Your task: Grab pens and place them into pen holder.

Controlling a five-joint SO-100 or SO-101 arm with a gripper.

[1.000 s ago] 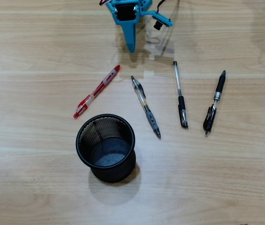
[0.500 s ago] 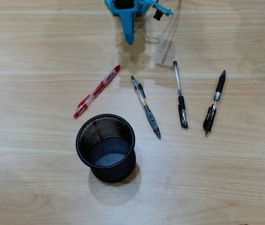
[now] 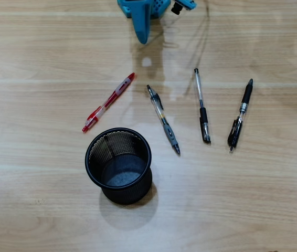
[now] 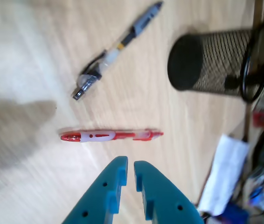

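Note:
Several pens lie on the wooden table: a red pen [image 3: 109, 102], a clear pen with a grey grip [image 3: 163, 119], a clear pen with a black grip [image 3: 201, 106] and a black pen [image 3: 241, 114]. The black mesh pen holder [image 3: 101, 139] stands upright and empty in front of them. My teal gripper [image 3: 142, 34] hangs at the far edge, above and apart from the pens. In the wrist view the gripper [image 4: 130, 164] is shut and empty, with only a thin slit between the jaws. The red pen [image 4: 111, 136] lies just beyond its tips, then the grey-grip pen [image 4: 118, 49] and the holder [image 4: 216, 63].
In the wrist view a white object [image 4: 223, 172] and blurred clutter lie past the table's edge at the right. A cable hangs near the arm [image 3: 206, 26].

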